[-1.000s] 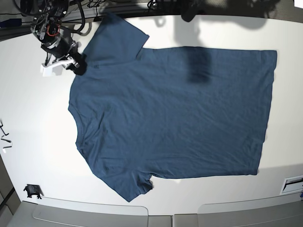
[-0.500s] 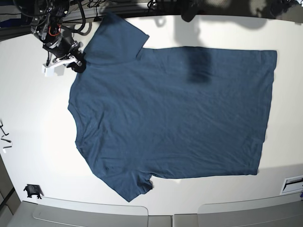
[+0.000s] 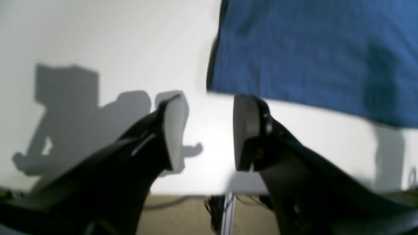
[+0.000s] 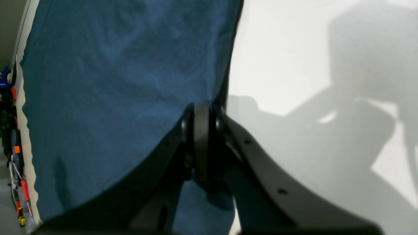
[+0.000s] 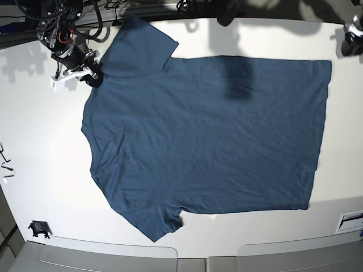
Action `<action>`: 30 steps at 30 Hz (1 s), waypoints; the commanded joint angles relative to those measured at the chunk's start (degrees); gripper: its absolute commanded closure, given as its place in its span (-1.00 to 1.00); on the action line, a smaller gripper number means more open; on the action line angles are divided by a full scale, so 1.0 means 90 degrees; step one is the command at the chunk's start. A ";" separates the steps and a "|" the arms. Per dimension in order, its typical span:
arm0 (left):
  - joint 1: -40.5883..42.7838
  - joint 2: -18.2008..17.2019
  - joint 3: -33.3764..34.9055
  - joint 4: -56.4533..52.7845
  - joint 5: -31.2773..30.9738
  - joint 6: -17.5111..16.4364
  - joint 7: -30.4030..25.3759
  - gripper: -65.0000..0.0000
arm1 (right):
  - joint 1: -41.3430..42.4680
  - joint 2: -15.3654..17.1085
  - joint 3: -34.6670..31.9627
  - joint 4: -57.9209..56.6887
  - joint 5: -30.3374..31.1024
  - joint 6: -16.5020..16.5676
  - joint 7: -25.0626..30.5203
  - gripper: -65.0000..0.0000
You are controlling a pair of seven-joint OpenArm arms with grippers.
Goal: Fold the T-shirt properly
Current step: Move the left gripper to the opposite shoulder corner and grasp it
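The dark navy T-shirt (image 5: 204, 141) lies spread flat on the white table (image 5: 45, 141), collar toward the left and hem toward the right. My right gripper (image 5: 88, 75) sits at the shirt's upper-left shoulder edge. In the right wrist view this gripper (image 4: 202, 112) has its jaws pressed together on the T-shirt (image 4: 114, 81) at its edge. My left gripper (image 5: 351, 35) hovers at the far top right, just beyond the hem corner. In the left wrist view that gripper (image 3: 209, 104) stands open over bare table, and the T-shirt (image 3: 310, 49) has its corner just ahead of the fingertips.
A small black part (image 5: 38, 228) lies at the front left, and white bits (image 5: 5, 169) lie at the left edge. A slotted plate (image 5: 350, 220) sits at the front right. The table edge (image 3: 196, 192) runs close behind my left gripper. Tools (image 4: 16, 156) lie beyond the shirt.
My right gripper has stayed at the shirt's shoulder edge. My left gripper has come into the base view at the top right. The shirt has not moved.
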 commanded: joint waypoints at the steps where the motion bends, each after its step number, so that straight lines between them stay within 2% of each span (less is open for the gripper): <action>1: -0.0073 -0.0146 -0.0051 0.0080 -0.0102 0.0027 -0.0148 0.28 | -0.0041 0.0053 0.0012 0.0010 -0.0313 -0.0107 -0.0143 1.00; 4: -0.0386 -0.0151 -0.0049 0.0078 0.0287 0.0068 -0.0172 0.28 | -0.0041 0.0053 0.0012 0.0010 -0.0313 -0.0107 -0.0141 1.00; 7: -0.0597 -0.0151 -0.0049 0.0075 0.0622 0.0520 -0.0342 0.28 | -0.0041 0.0053 0.0012 0.0010 -0.0313 -0.0107 -0.0143 1.00; 10: -0.0712 -0.0153 -0.0049 0.0075 0.0838 0.0743 -0.0425 0.28 | -0.0041 0.0053 0.0012 0.0010 -0.0313 -0.0107 -0.0141 1.00; 14: -0.0712 -0.0153 -0.0049 0.0000 0.0882 0.0738 -0.0532 0.28 | -0.0041 0.0053 0.0012 0.0010 -0.0313 -0.0107 -0.0141 1.00; 18: -0.0901 -0.0182 -0.0049 -0.0743 0.0974 0.0811 -0.0653 0.28 | -0.0039 0.0053 0.0012 0.0010 -0.0313 -0.0107 -0.0134 1.00; 22: -0.1183 -0.0372 -0.0044 -0.1945 0.0527 0.0780 -0.0505 0.28 | -0.0039 0.0056 0.0012 0.0010 -0.0313 -0.0107 -0.0136 1.00; 27: -0.1518 -0.0573 -0.0036 -0.2968 -0.0330 0.0199 0.0260 0.28 | -0.0039 0.0053 0.0012 0.0010 -0.0313 -0.0107 -0.0136 1.00; 28: -0.1554 -0.0578 -0.0036 -0.3082 -0.0444 0.0070 0.0389 0.26 | -0.0039 0.0053 0.0012 0.0010 -0.0313 -0.0107 -0.0136 1.00; 30: -0.1557 -0.0576 0.0010 -0.3213 -0.0673 -0.0015 0.0525 0.07 | -0.0039 0.0053 0.0012 0.0010 -0.0313 -0.0107 -0.0138 1.00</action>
